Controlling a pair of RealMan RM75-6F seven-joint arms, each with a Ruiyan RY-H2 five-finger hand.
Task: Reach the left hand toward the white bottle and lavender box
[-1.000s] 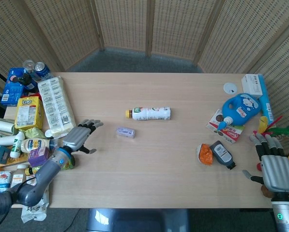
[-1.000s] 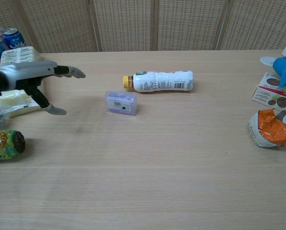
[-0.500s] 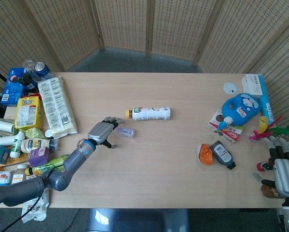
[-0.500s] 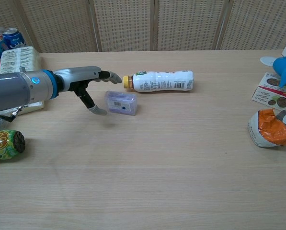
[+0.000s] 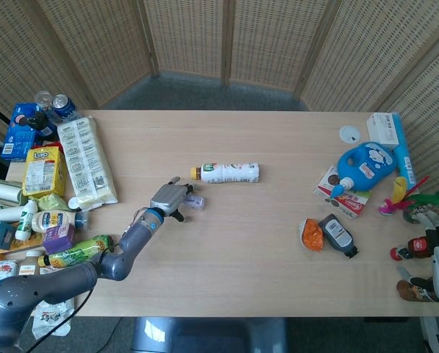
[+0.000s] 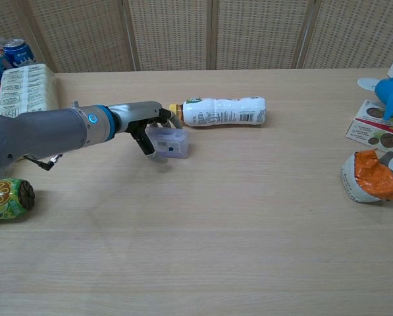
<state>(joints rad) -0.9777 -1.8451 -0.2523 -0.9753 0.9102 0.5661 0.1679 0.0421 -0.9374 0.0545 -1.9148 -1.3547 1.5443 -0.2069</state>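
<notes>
We see the left hand (image 6: 150, 125), fingers curled, at centre-left touching the lavender box (image 6: 168, 143) beside the white bottle (image 6: 222, 111).

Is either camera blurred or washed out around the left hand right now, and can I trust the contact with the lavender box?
Chest view: sharp, even lighting; the left hand overlaps the lavender box, only a faint shadow beneath. Head view: the hand and box are small, so contact cannot be confirmed there. The white bottle reads clearly, no glare.
</notes>
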